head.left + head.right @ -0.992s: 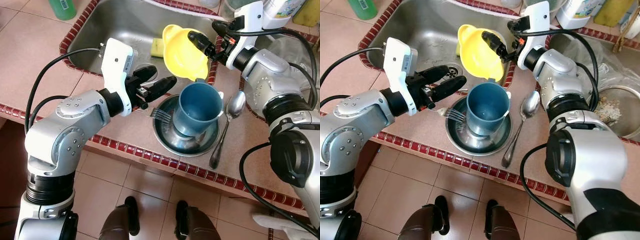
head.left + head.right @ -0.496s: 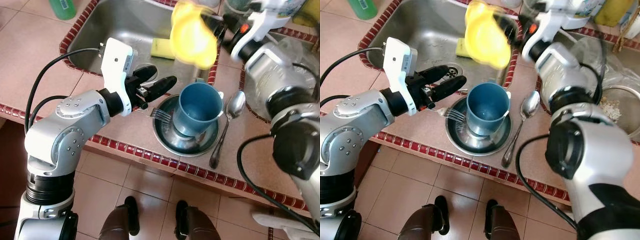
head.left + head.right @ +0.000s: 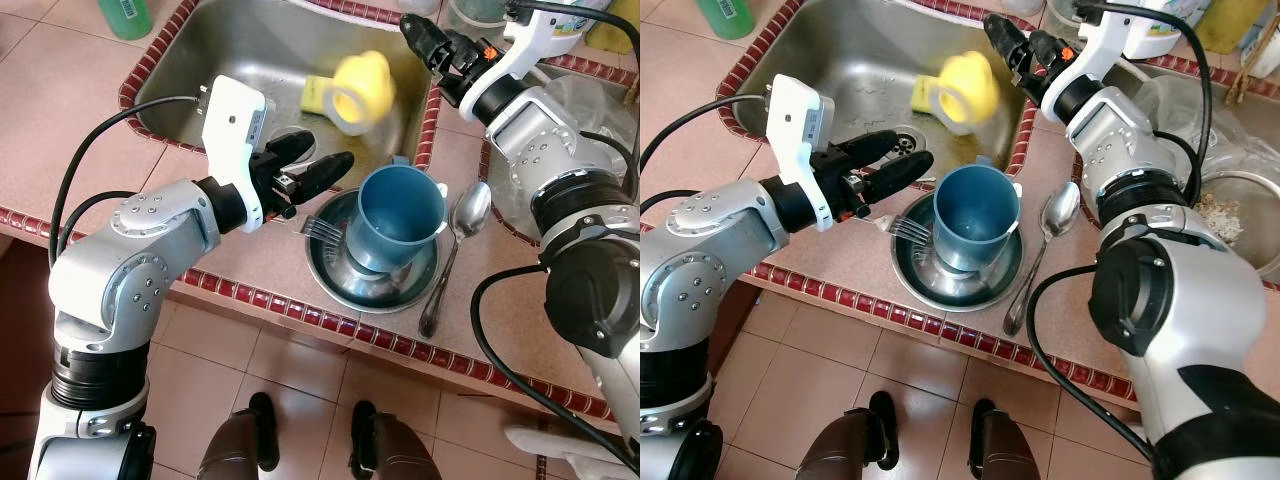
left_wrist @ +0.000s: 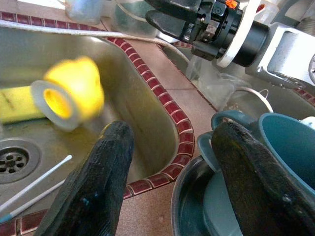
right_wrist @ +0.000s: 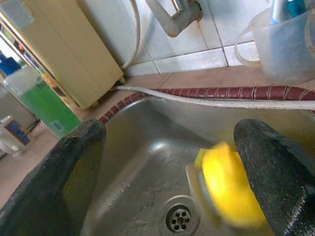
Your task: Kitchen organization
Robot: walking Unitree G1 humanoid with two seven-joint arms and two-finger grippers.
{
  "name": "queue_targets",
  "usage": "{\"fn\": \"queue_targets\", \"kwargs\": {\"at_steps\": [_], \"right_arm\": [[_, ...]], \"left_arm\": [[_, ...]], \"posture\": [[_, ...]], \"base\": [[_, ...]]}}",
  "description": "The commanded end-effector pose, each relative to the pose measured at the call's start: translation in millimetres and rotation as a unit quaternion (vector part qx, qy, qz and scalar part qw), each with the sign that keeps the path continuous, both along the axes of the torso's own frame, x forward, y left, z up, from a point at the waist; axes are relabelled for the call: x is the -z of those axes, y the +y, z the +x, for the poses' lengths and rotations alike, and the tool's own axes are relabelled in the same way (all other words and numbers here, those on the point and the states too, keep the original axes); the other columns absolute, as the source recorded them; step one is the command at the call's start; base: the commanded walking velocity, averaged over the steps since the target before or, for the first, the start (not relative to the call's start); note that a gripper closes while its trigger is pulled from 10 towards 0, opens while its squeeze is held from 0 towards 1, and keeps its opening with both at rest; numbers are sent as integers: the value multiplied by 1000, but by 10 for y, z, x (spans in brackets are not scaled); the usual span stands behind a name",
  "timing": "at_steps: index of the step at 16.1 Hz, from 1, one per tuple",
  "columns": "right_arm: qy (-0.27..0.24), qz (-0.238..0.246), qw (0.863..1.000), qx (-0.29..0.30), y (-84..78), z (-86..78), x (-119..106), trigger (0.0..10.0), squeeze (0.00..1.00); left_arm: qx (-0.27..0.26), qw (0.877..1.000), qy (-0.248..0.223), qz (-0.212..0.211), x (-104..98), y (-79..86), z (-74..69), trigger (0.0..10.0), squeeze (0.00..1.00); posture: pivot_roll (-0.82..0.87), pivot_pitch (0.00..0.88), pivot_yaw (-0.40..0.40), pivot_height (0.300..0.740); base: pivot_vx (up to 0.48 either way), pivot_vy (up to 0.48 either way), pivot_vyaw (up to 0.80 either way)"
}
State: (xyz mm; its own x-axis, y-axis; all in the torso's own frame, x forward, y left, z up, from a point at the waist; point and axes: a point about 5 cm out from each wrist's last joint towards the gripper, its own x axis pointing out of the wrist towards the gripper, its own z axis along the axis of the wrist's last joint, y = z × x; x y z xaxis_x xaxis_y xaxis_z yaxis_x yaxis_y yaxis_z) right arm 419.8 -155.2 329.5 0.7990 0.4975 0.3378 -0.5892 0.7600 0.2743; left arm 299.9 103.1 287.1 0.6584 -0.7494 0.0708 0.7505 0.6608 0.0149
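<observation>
Both of my right gripper's (image 3: 1018, 45) fingers are spread wide over the sink (image 3: 830, 60), and the blurred yellow bowl (image 3: 958, 90), free of them, could bounce out.

My left gripper (image 3: 305, 165) hangs open beside the blue cup (image 3: 398, 212); a twitch would topple it. No label is readable.

Tiled counter (image 3: 90, 110): bowl (image 3: 345, 285), spoon (image 3: 455, 245)
</observation>
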Motion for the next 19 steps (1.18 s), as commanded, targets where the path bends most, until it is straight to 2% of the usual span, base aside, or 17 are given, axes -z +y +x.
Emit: {"fn": "queue_targets", "kwargs": {"at_steps": [1,6,9,11,13,16,19], "right_arm": [[-15,-8,1000,-2,4,-9,-69,10000,0],[-50,-36,998,8,-101,-39,-161,10000,0],[-93,-62,994,2,-138,-81,-282,10000,0],[-133,-80,988,2,-175,-126,-393,10000,0],[-177,-122,977,0,-203,-177,-432,10000,0],[-220,-102,970,-5,-255,-252,-503,10000,0],[-254,-77,964,13,-326,-366,-447,10000,0]], "left_arm": [[4,1000,-11,3,-35,-10,-38,10000,0],[2,1000,-23,2,-72,-9,-4,10000,0],[2,999,-36,-2,-116,-19,24,10000,0],[-5,999,-46,-6,-151,-1,59,10000,0],[-22,998,-62,-11,-200,52,113,10000,0],[-31,995,-91,-26,-281,102,138,10000,0],[-75,989,-112,-53,-311,209,217,10000,0]], "posture": [[21,362,-56,740],[20,328,-58,740],[17,304,-62,740],[17,278,-66,740],[19,246,-68,740],[24,201,-72,740],[27,142,-64,740]], "base": [[0,0,0],[0,0,0],[0,0,0],[0,0,0],[0,0,0],[0,0,0],[0,0,0]]}}
